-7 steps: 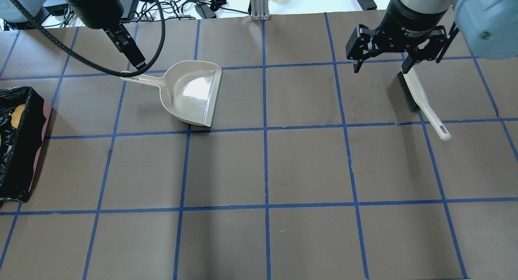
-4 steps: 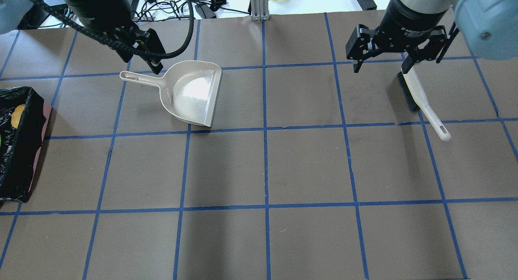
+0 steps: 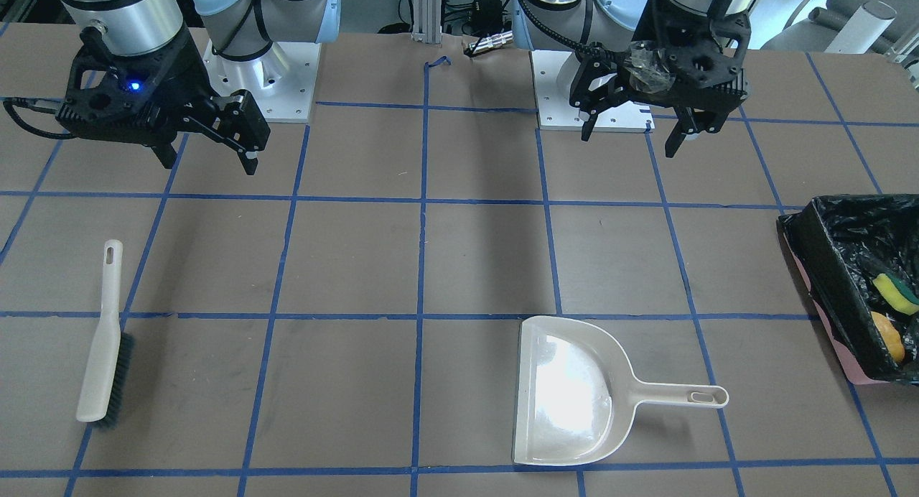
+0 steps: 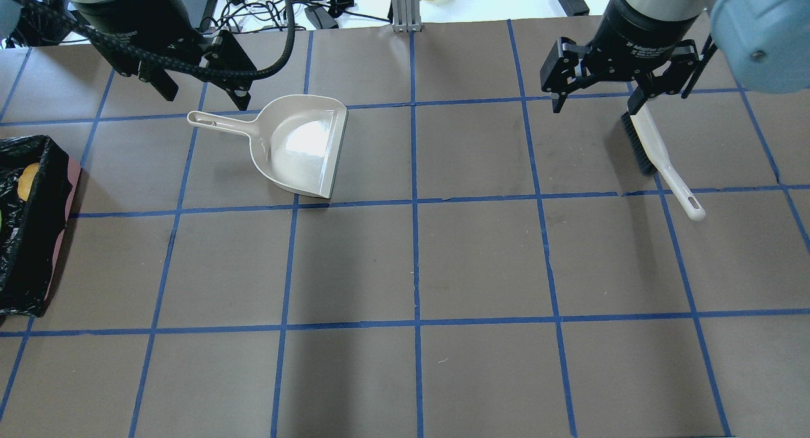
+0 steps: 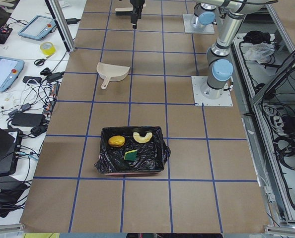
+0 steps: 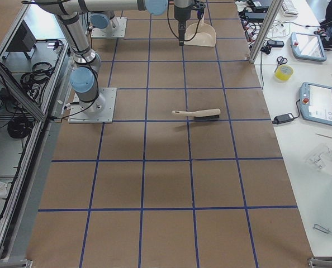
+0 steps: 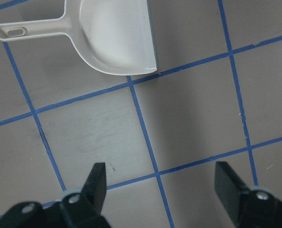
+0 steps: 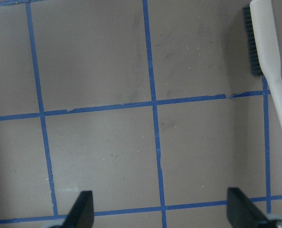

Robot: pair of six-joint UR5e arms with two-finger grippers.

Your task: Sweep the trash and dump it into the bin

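Gridded surface (image 4: 481,261): trash (image 5: 131,155) sits in bin (image 3: 826,281) (light, soft scraps; probably sweep, not pinch); left tool (image 7: 160,178), right tool (image 8: 160,197) both spread, empty.

The left gripper (image 4: 205,100) no longer sits at the tip of the dustpan (image 4: 304,147) handle. It has lifted clear of it and turned at the wrist, so its two fingers, edge-on a second ago, now show side by side and spread wide. Its cable (image 4: 290,39) has swung from a low loop by the handle to one behind the pan.
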